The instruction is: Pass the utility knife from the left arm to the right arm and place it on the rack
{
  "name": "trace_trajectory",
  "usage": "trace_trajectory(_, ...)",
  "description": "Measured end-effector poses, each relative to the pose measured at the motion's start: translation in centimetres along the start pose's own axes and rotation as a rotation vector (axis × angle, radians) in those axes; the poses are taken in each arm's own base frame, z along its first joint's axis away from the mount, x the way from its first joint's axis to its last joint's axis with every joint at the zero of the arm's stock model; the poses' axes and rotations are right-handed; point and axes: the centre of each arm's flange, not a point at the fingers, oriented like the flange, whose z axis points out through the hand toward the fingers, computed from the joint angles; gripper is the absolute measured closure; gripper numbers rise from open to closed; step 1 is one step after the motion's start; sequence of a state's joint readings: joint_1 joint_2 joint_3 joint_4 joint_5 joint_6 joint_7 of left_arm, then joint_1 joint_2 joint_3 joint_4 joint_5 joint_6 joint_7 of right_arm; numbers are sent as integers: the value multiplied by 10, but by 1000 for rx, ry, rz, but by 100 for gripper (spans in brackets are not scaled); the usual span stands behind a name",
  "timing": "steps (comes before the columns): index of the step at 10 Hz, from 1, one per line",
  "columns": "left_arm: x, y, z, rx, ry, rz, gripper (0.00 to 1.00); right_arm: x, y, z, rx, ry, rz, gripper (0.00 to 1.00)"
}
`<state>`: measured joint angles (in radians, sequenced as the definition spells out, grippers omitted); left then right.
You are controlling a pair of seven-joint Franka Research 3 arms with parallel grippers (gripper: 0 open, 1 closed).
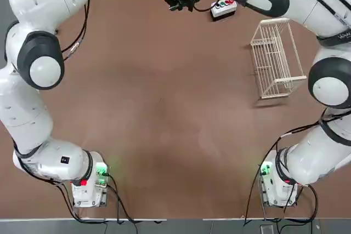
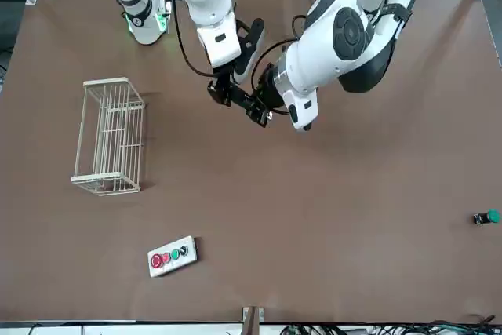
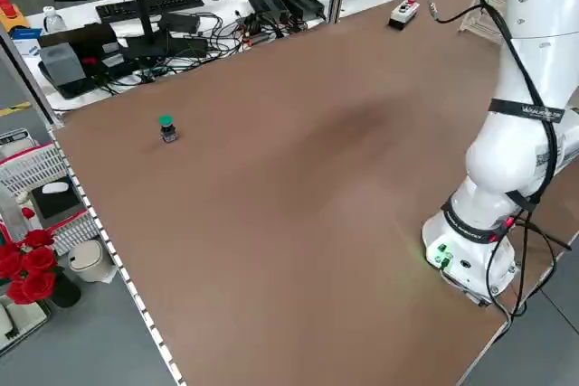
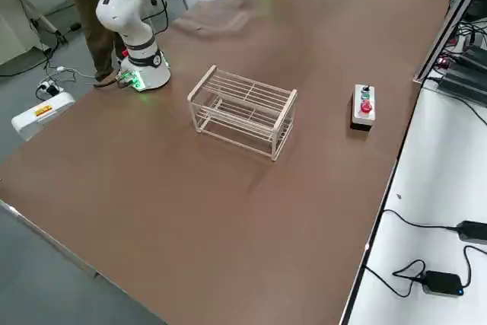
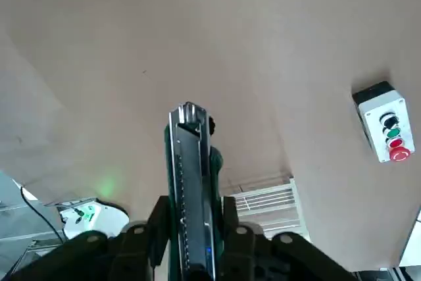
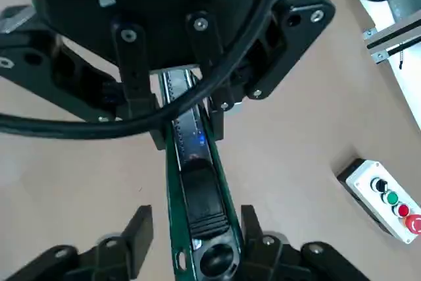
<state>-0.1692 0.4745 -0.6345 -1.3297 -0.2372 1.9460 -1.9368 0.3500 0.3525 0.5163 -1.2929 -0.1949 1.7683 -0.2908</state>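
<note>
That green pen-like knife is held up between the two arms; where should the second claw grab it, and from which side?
Best on the free end of the utility knife, the half sticking out of the left gripper. The knife is long and slim, and the left gripper's fingers cover only one end. The right gripper faces it end-on, its fingers flanking the narrow sides, which should suit a straight pinch.

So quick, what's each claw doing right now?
Left gripper: shut on the utility knife.
Right gripper: fingers either side of the knife's other end, gaps showing, not clamped.
</note>
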Motion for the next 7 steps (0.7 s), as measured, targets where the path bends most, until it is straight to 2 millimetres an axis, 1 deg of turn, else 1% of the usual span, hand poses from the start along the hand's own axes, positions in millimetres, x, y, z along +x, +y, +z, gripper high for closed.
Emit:
trace_trajectory(1, 1, 0, 0, 2, 1, 14, 64, 0, 0, -1, 2, 1, -4, 56)
trace_trajectory(6, 1, 1, -1, 0, 0, 29, 64, 1, 0, -2, -1, 8, -5, 57)
trace_trajectory(7, 2, 1, -2, -3, -1, 35, 63, 1, 0, -2, -2, 12, -4, 57)
